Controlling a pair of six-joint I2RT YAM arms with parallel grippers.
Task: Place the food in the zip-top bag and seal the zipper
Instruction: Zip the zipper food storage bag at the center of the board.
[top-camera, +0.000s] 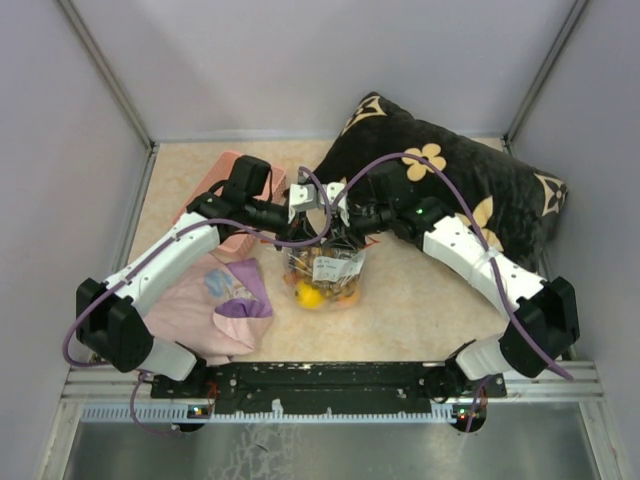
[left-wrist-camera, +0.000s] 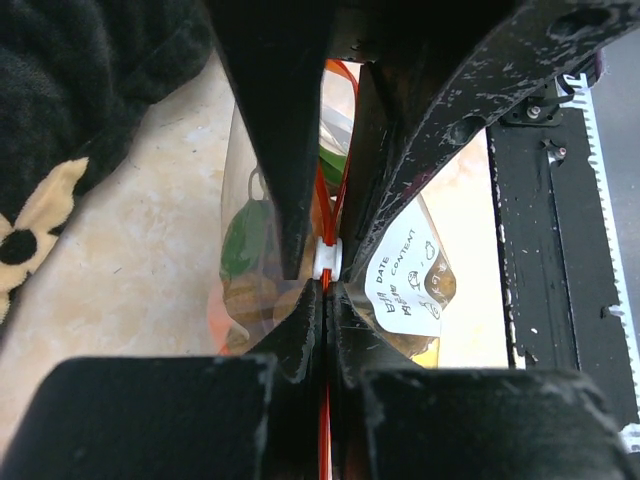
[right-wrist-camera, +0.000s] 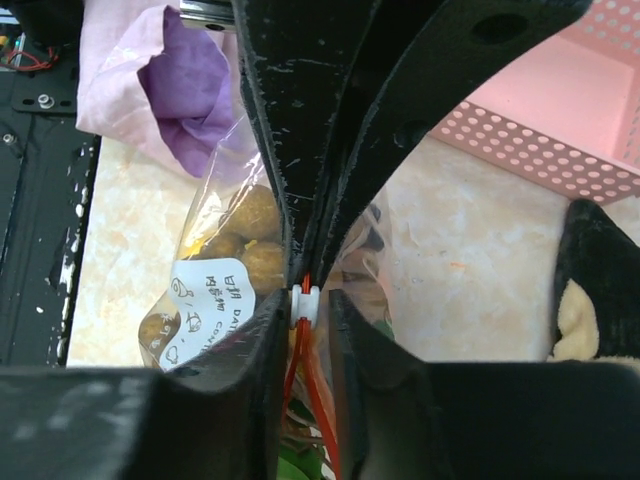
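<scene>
The zip-top bag (top-camera: 325, 268) stands on the table with the food inside. A yellow-orange fruit (top-camera: 310, 295) lies at its bottom, the olive-brown grapes (right-wrist-camera: 250, 215) behind its white label, and a green leaf top (left-wrist-camera: 243, 240) on the far side. My left gripper (top-camera: 306, 212) (left-wrist-camera: 327, 288) is shut on the orange-red zipper strip (left-wrist-camera: 321, 200), right behind the white slider (left-wrist-camera: 327, 260). My right gripper (top-camera: 338, 216) (right-wrist-camera: 310, 300) faces it, narrowly open around the slider (right-wrist-camera: 306, 303). The slider touches one finger, with a small gap to the other. The strip (right-wrist-camera: 318, 400) on the right gripper's side is parted.
A black flowered pillow (top-camera: 470, 180) lies at the back right, close behind the right arm. A pink perforated basket (right-wrist-camera: 560, 110) sits at the back left, partly under the left arm. A pink-purple folded cloth (top-camera: 215, 305) lies left of the bag. A black rail (top-camera: 320, 385) runs along the near edge.
</scene>
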